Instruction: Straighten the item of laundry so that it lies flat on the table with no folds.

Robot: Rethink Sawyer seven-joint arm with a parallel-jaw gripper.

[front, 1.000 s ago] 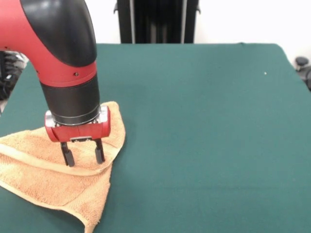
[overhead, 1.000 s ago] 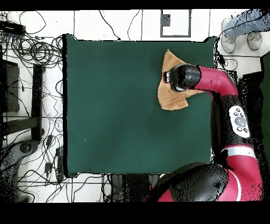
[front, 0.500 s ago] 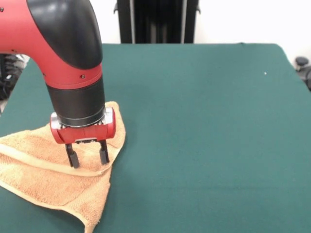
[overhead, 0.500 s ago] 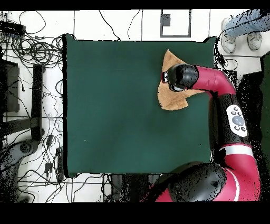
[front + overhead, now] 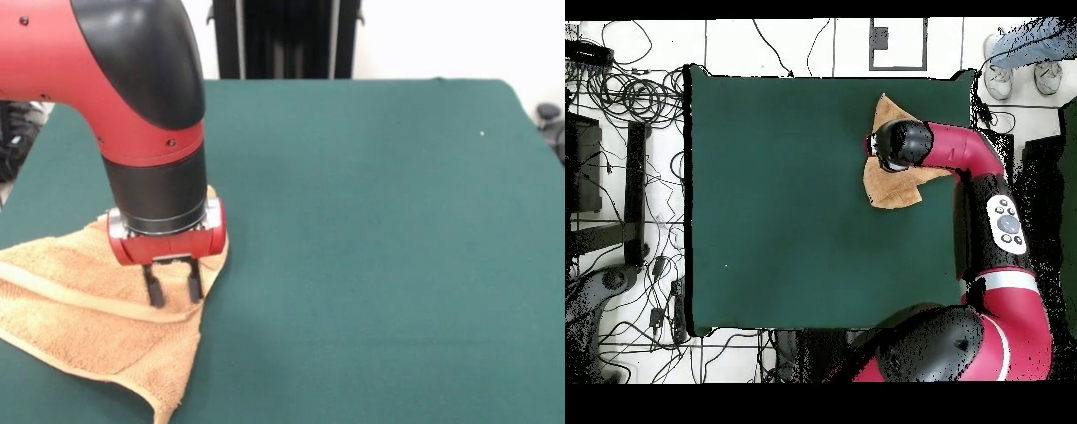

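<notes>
The small tan terry-cloth towel (image 5: 84, 322) lies folded over on itself near one corner of the large dark green felt table (image 5: 371, 247), bunched into a rough triangle with a woven band running across it and one tip pointing at the table's edge. In the overhead view the towel (image 5: 890, 185) sits close to a long side of the table (image 5: 785, 200), partly under my wrist. My black two-fingered pincer (image 5: 174, 290) stands open, its jaws apart and pointing straight down, tips right at the folded rim of the cloth; I cannot tell whether they touch it. The step in hand, as I judge it, is to catch the upper layer at this rim. To do it well I should pinch only the top flap, not both layers, close firmly on the thick border, then lift a little and draw the flap outward over bare felt, low and slow, so the layer beneath does not drag along.
</notes>
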